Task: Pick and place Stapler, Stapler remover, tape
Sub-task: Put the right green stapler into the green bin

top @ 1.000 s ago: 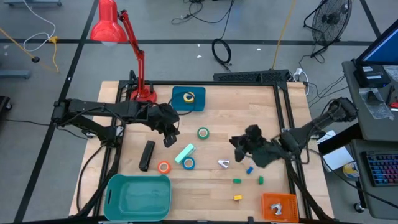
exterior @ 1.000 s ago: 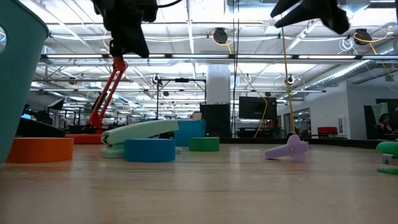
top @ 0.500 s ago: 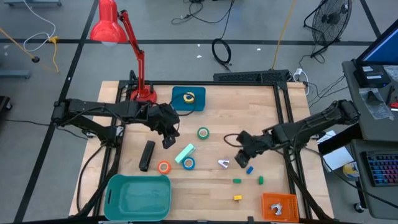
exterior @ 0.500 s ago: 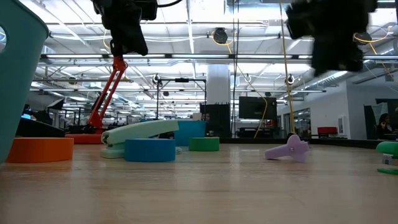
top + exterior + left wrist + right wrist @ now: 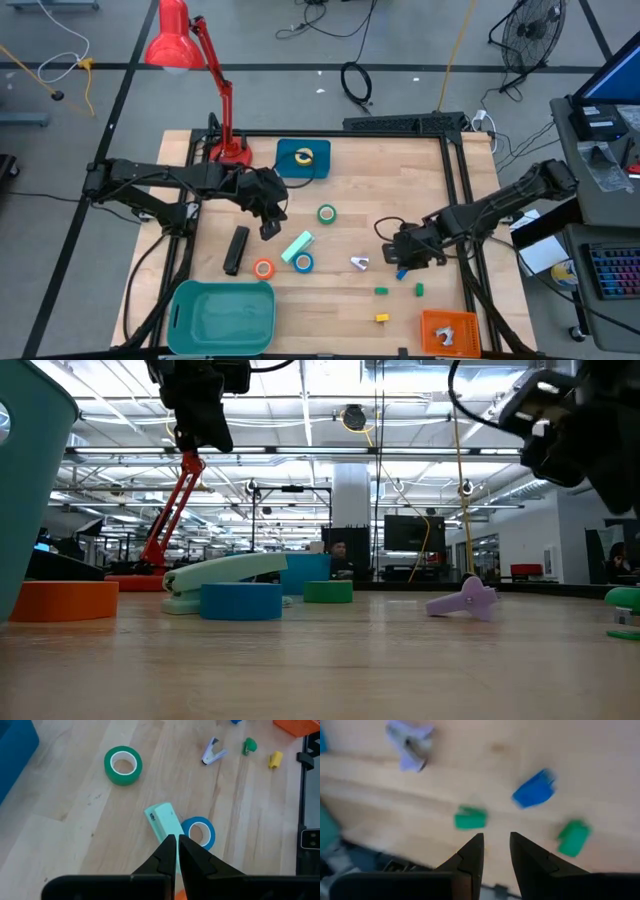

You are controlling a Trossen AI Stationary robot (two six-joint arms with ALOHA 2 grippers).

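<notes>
The black stapler (image 5: 236, 250) lies flat near the table's left side. A lavender staple remover (image 5: 360, 263) lies on the wood near the middle. Green tape (image 5: 327, 214), orange tape (image 5: 263, 268) and blue tape (image 5: 303, 262) lie flat; the yellow roll (image 5: 304, 156) sits on a blue tray. My left gripper (image 5: 270, 228) hovers shut above the mint-green block (image 5: 164, 821), right of the stapler. My right gripper (image 5: 408, 250) hangs open by a narrow gap over the small cubes, right of the staple remover (image 5: 410, 744), touching nothing.
A teal bin (image 5: 222, 315) stands at the near left corner and an orange container (image 5: 448, 330) at the near right. A red lamp (image 5: 228, 150) stands at the far left. A blue cube (image 5: 534, 789), green cubes (image 5: 470, 818) and a yellow cube (image 5: 381, 318) dot the near right.
My right gripper moved toward the near edge and a little toward the right. It has come down and now tips toward the table.
</notes>
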